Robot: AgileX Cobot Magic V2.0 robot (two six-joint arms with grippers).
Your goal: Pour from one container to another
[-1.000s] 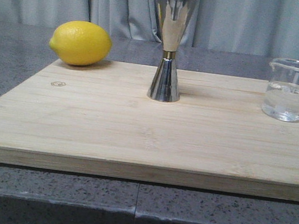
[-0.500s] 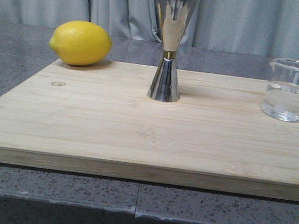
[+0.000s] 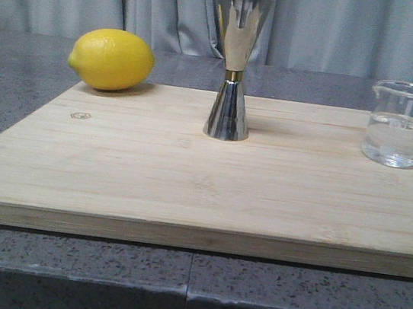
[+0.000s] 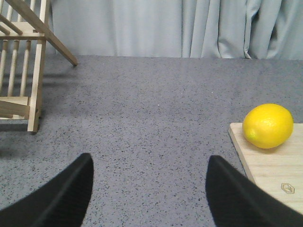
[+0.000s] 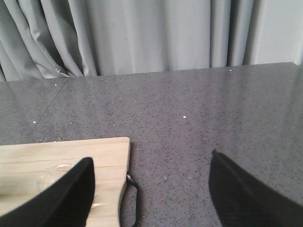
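While both arms hang back from the board, each tool is spread wide and empty: the left tool [image 4: 147,194] over bare grey surface [image 4: 151,118], the right tool [image 5: 150,191] near the board's right end. On the one wooden board [image 3: 188,175] stand one glass beaker [image 3: 400,124] at the right edge, upright, part-filled with clear liquid, lip toward the left; one steel jigger [image 3: 234,66] mid-board, long axis vertical, wider cone up; and one lemon [image 3: 111,59] at the far left corner, lying lengthwise across.
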